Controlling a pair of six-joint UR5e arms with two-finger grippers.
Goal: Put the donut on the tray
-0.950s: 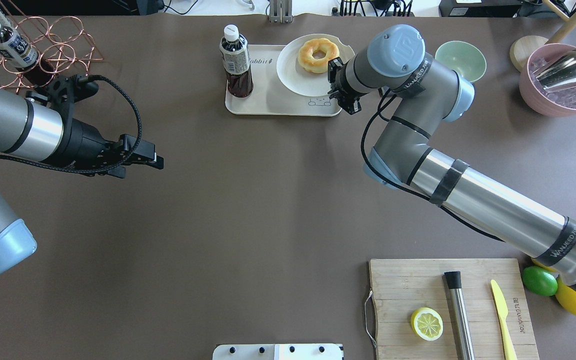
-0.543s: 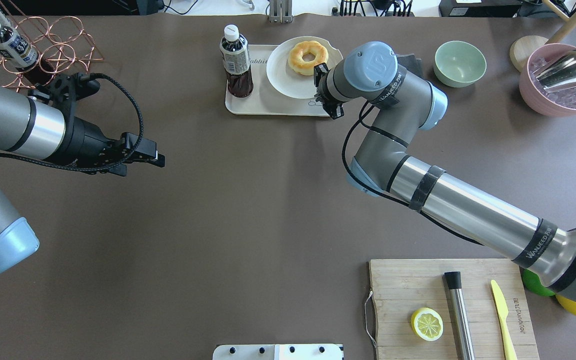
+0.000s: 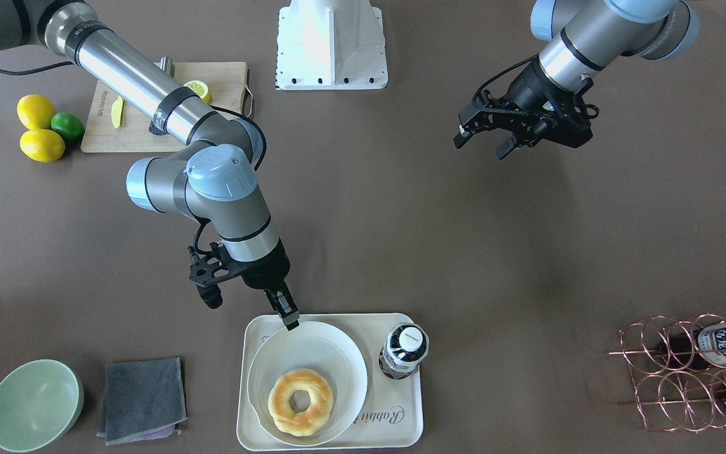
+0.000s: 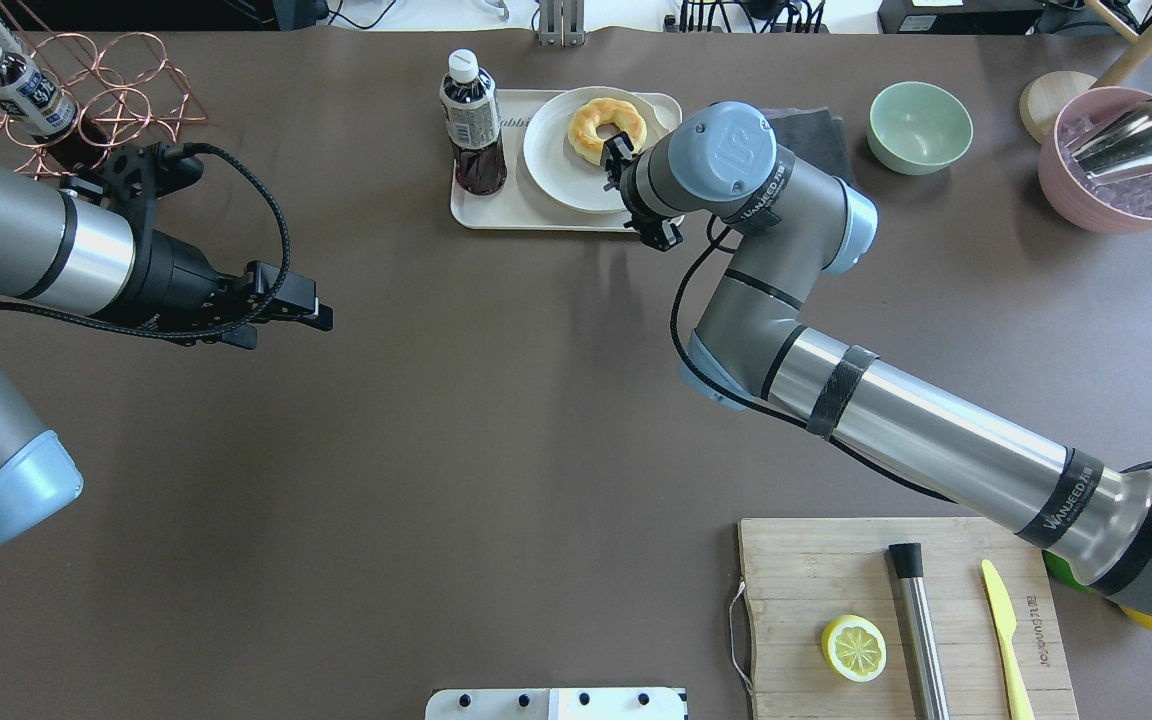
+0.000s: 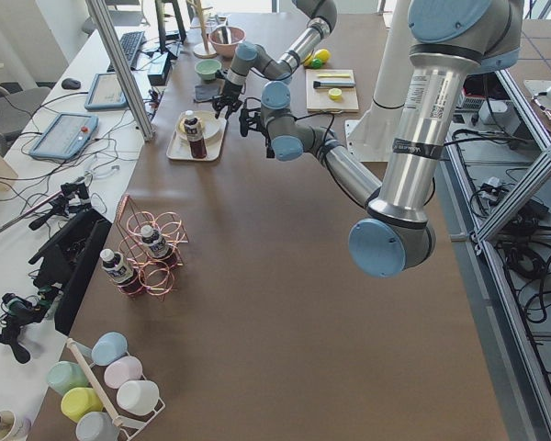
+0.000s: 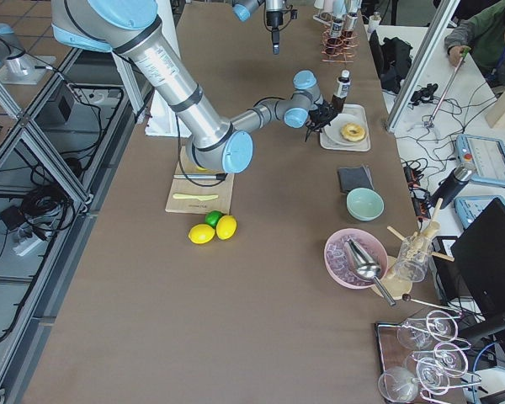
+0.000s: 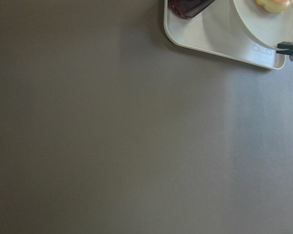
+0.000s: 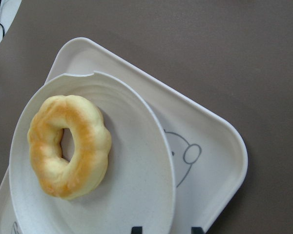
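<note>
The golden donut (image 3: 281, 397) (image 4: 586, 130) (image 8: 90, 146) lies in a round white shallow bowl (image 3: 312, 347) (image 4: 556, 170) (image 8: 132, 195). The bowl is over the right half of the cream bear tray (image 3: 363, 328) (image 4: 496, 205) (image 8: 210, 146), on it or just above it. My right gripper (image 3: 288, 318) (image 4: 618, 160) (image 8: 167, 229) is at the bowl's edge nearest the robot, its fingertips on either side of the rim, opening. My left gripper (image 3: 483, 144) (image 4: 321, 318) is open and empty, above bare table far to the left.
A dark drink bottle (image 3: 404, 350) (image 4: 471, 125) stands on the tray beside the bowl. A grey cloth (image 3: 142, 397) and a green bowl (image 4: 920, 125) lie right of the tray. A copper bottle rack (image 4: 86, 100) is far left, a cutting board (image 4: 906, 620) near right.
My right gripper moved left and a little toward the robot with the bowl and donut. The bowl went from overhanging the tray's right edge to lying within it. The left arm barely moved.
</note>
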